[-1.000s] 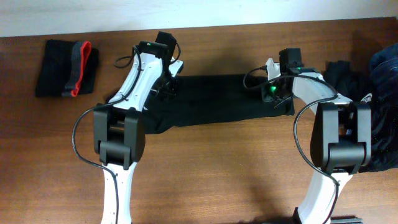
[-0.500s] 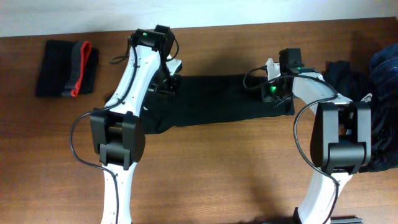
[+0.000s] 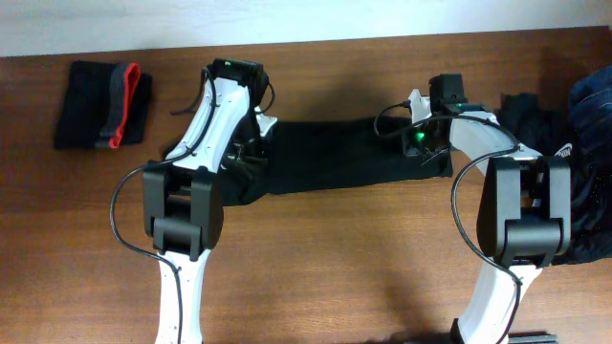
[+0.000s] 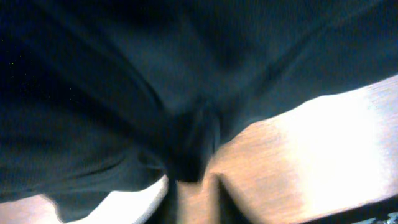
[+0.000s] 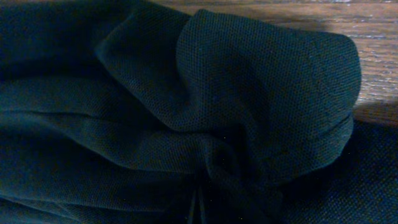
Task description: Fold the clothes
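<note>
A black shirt (image 3: pixel 354 153) lies spread as a long, roughly rectangular band across the middle of the brown wood-grain surface (image 3: pixel 335 258), its lower left edge sagging into a loose flap. In the right wrist view its cloth is a fine, pitted knit, matte and soft, gathered into rounded folds that converge on one pinched point. The right tool (image 3: pixel 422 143) is closed on that bunch at the shirt's right end. The left tool (image 3: pixel 256 132) sits over the shirt's left end, where the left wrist view shows dark cloth drawn into a puckered knot against pale wood. That view is too blurred to say whether the jaws grip it or stand apart. Both white-and-black arms reach forward from the near edge, elbows bent, wrists tipped down onto the cloth. At far left rests a folded bundle (image 3: pixel 103 103), black with a grey band edged in red, and at far right a rumpled heap (image 3: pixel 574 115) of black and blue garments.
</note>
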### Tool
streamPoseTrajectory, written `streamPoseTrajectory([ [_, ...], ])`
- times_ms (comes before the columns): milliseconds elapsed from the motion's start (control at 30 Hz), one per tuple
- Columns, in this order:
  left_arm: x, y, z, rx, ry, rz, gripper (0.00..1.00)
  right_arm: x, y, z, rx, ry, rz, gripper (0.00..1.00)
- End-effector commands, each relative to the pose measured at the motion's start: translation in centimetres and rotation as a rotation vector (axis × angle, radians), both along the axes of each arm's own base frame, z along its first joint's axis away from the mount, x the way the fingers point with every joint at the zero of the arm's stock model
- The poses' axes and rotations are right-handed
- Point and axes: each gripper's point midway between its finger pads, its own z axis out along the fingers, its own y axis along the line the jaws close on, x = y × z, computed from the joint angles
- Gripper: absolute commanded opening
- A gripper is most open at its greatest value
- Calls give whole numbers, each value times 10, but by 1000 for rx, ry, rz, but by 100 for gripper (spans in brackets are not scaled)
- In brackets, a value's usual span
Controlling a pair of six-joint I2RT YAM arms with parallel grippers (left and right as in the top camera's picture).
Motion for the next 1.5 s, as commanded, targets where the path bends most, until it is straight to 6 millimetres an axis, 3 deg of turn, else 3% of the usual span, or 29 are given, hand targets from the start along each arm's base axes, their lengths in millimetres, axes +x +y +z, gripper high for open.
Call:
streamPoseTrajectory([
  [0, -11, -4, -13, -10, 48, 10, 76, -25, -2, -41, -27, 112, -3, 4],
  [33, -12, -3, -14, -9, 53, 10, 80, -25, -2, -41, -27, 112, -3, 4],
  [167, -1, 1, -3, -28, 13, 32, 81, -25, -2, -41, -27, 111, -3, 4],
  [367, 47, -2, 58, -154, -206, 85, 80, -25, -2, -41, -27, 112, -3, 4],
  [467, 59, 7, 71, -128, -272, 85, 80, -25, -2, -41, -27, 112, -3, 4],
  [600, 76, 31, 65, 14, -353, 82, 81, -25, -2, -41, -27, 111, -3, 4],
  [767, 97, 42, 53, 88, -435, 94, 82, -25, -2, -41, -27, 112, -3, 4],
  [1233, 102, 58, 20, 113, -432, 117, 66, -25, -2, -41, -28, 112, -3, 4],
  [1467, 110, 57, 20, 106, -462, 120, 57, -25, -2, -41, -27, 112, -3, 5],
])
